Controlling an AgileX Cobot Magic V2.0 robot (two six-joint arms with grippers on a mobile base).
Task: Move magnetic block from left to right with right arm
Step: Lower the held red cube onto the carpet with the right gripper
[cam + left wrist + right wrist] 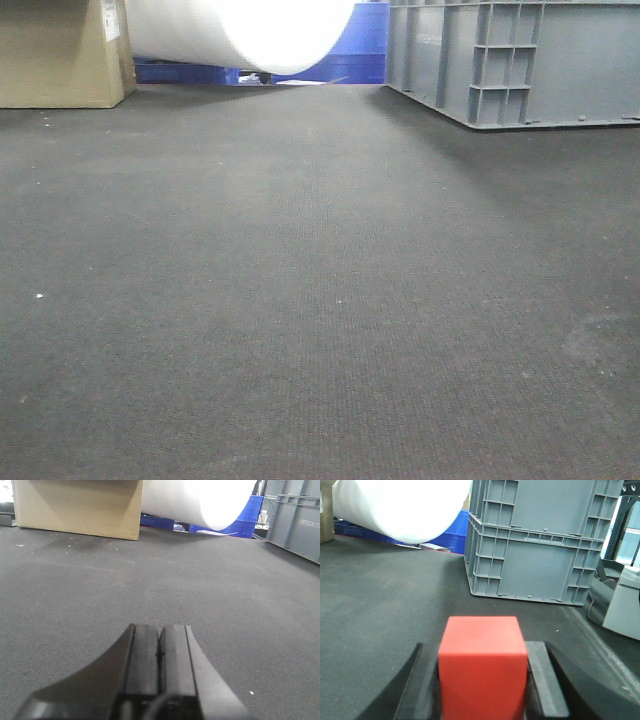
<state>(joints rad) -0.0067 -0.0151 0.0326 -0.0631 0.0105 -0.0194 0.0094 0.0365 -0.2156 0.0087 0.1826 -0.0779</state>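
- magnetic block (pixel 483 666): red cube, pinched between the two fingers (pixel 546 680) of the right gripper (pixel 482 652). It fills the gap and sits square, top face level.
- Right jaws are narrow, clamped on the cube's two side faces. Grip looks centred, no tilt visible.
- Can't tell from the wrist view whether the cube is resting on the mat (pixel 320 300) or lifted off it; its underside is hidden.
- The front view shows neither the cube nor either arm, just bare dark mat.
- Step in hand, my read: carry phase, block grasped and not yet set down on the right.
- To do it well: hold the squeeze steady and stay clear of the mat while travelling so the cube doesn't drag on the textured surface. Move sideways smoothly and keep the wrist level.
- grey crate (pixel 535 545) stands ahead and to the right of the gripper. Stop short of it and set down on open mat.
- Lower until the cube sits flat, then open; dropping it could make it roll.
- left gripper (pixel 160 630): fingers pressed together with nothing between them, well above the mat and out of the way.
- Background: white roll (pixel 400 505), cardboard box (pixel 75 505), blue crates (pixel 245 520), all well apart from the cube.
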